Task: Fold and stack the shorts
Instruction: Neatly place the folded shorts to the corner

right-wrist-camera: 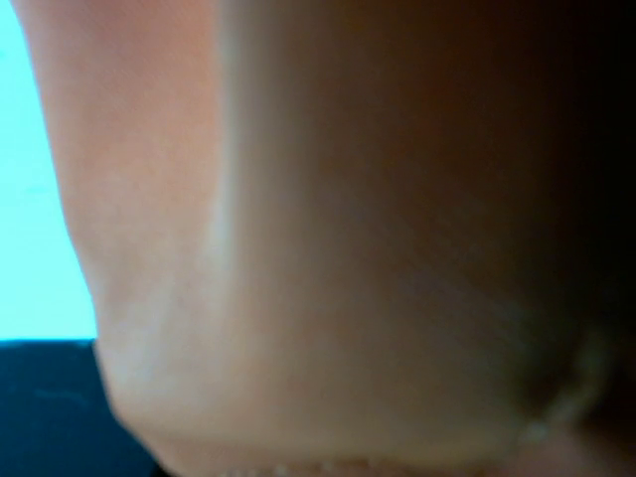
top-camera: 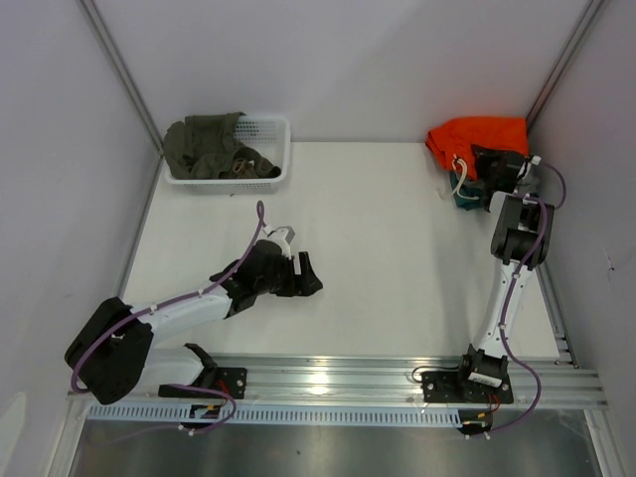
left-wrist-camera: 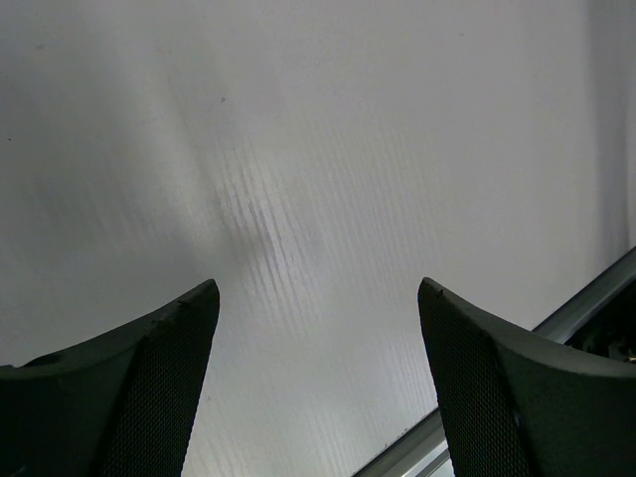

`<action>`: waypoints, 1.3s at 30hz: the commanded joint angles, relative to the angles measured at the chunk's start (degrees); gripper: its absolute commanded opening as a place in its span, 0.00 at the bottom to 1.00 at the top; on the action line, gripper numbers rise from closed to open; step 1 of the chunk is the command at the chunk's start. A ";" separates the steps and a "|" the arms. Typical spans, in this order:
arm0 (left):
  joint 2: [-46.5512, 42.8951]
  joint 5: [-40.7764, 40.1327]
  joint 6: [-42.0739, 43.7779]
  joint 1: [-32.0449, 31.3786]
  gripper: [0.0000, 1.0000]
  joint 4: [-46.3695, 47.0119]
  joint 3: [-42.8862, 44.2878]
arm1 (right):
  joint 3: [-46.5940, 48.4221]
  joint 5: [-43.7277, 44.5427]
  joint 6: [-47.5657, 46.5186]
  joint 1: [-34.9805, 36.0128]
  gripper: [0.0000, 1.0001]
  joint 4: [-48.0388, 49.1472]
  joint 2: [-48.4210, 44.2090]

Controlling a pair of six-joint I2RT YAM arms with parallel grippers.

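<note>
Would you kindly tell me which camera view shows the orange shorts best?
The top external view: the orange shorts lie bunched in the far right corner. The right wrist view gives only a blurred orange close-up; the left wrist view shows none of them.

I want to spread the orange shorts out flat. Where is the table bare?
The widest bare patch of white table lies between the white plastic basket and the bright orange fabric shorts, running down to the near rail, right of the left arm's open black fingers. The far right corner is crowded: shorts, a teal garment and the right arm.
</note>
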 commanded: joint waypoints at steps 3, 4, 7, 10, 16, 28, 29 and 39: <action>0.54 -0.20 -0.30 -0.44 0.84 0.75 2.26 | 3.74 0.32 0.47 1.51 0.08 -2.02 -1.29; 0.46 -0.11 -0.30 -0.44 0.84 0.75 2.26 | 5.58 0.23 0.21 1.51 0.05 -2.37 -1.55; -0.16 -0.11 -0.30 -0.52 0.84 0.57 2.08 | 9.97 -0.38 -1.55 1.51 0.01 -6.23 -1.64; -0.77 -0.11 -0.21 -0.53 0.84 0.48 1.91 | 15.34 -0.73 -2.17 1.34 0.00 -9.58 -1.38; -1.65 -0.28 -0.21 -0.53 0.84 0.31 1.56 | 22.99 0.58 -3.66 0.81 0.01 -14.06 -1.91; -3.59 -0.90 0.32 -0.53 0.84 -0.13 0.85 | 11.34 -0.20 -1.99 -4.02 0.00 -1.60 -6.64; -3.15 -0.55 0.32 -0.61 0.84 -0.22 1.11 | 10.09 -0.47 -2.69 -4.55 0.00 1.29 -6.83; -2.62 -0.37 0.41 -0.70 0.84 -0.57 1.99 | 8.20 -2.75 -3.92 -7.27 0.00 3.87 -7.20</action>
